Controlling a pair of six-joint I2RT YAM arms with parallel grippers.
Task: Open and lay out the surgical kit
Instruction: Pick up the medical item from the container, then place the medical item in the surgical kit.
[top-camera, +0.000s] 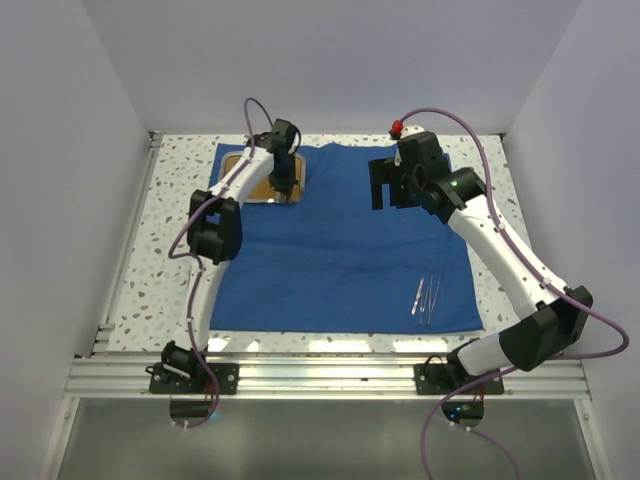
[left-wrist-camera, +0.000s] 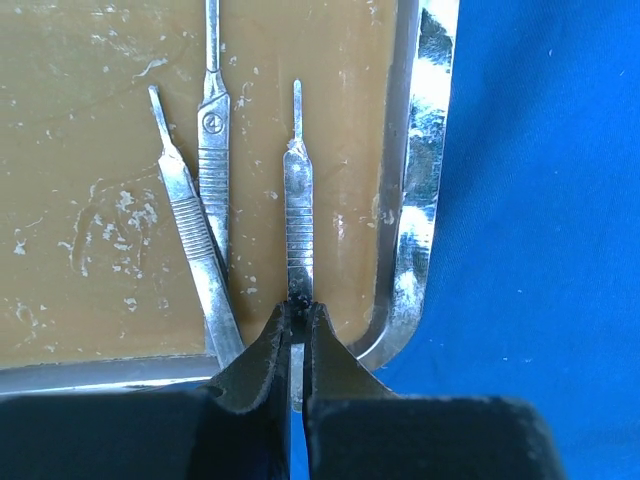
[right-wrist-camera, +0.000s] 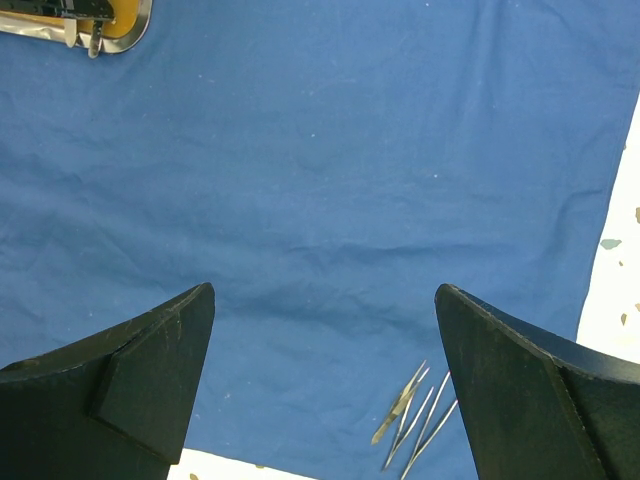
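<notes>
Shows cloth (top-camera: 340, 250) spread flat, tray (top-camera: 237, 172) on its far-left corner. Could lose the tray's scalpel (left-wrist-camera: 299, 220) on lifting: pinched only at its butt, so apt to swivel or drop. Has left gripper (left-wrist-camera: 298, 310) reaching down there, clamped on it; right gripper (right-wrist-camera: 322, 295) above cloth's far right, spread wide, empty. Tweezers (top-camera: 428, 297) near-right.

Left arm (top-camera: 236, 184) extended forward, left gripper (left-wrist-camera: 298, 312) pinched on scalpel handle (left-wrist-camera: 298, 215), right arm (top-camera: 500, 240) held high, right gripper (right-wrist-camera: 325, 295) fingers spread wide.
</notes>
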